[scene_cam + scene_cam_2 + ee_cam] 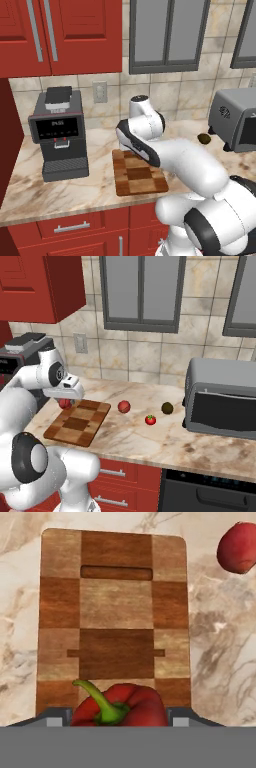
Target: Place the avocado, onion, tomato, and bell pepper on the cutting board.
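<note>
The claw (pixel 120 722) is closed around a red bell pepper (pixel 122 704), holding it just above one short edge of the cutting board (pixel 112 612). From the right base view, the tomato (pixel 150 419), the avocado (pixel 167 408) and a plain reddish ball (pixel 124 406) lie on the counter (pixel 150 441) beyond the board's right edge; the hand view shows the pepper's green stem. The counter is beige marble under red cabinets (pixel 60 35).

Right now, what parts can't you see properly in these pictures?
- Bell pepper, hand view: its lower part is cut off at the bottom; whether it touches the cutting board can't be told.
- Cutting board, left base view: the arm covers its far right corner.
- Bell pepper, right base view: mostly hidden behind the hand.
- Avocado, left base view: too small for detail.
- Toaster oven, right base view: cut off by the right edge.
</note>
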Controlling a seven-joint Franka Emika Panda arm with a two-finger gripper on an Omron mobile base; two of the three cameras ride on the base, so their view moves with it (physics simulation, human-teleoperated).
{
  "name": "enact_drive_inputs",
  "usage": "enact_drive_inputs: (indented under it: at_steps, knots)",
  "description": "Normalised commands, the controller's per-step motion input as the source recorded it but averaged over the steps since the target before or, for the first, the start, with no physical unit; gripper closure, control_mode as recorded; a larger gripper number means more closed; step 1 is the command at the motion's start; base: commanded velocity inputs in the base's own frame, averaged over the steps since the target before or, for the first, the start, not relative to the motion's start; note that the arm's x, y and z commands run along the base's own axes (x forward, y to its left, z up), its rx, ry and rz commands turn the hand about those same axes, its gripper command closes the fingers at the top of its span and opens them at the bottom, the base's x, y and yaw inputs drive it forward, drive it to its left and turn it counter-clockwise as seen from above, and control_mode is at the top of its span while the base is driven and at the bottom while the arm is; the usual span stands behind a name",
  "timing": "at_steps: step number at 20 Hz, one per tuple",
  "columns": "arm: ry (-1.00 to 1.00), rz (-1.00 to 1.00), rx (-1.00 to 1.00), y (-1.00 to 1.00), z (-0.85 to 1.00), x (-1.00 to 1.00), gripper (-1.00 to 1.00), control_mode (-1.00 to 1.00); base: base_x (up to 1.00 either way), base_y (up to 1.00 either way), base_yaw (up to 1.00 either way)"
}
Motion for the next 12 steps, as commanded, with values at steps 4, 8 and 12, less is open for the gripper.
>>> enact_drive_inputs:
  at_steps: [4,8,12]
  knots:
    - [-0.01,0.02,0.00,0.00,-0.40,0.36,1.00,-1.00,0.00,0.00,0.00]
    - [0.00,0.01,0.00,0.02,-0.40,0.16,1.00,-1.00,0.00,0.00,0.00]
    - [0.00,0.02,0.00,0.05,-0.38,0.13,1.00,-1.00,0.00,0.00,0.00]
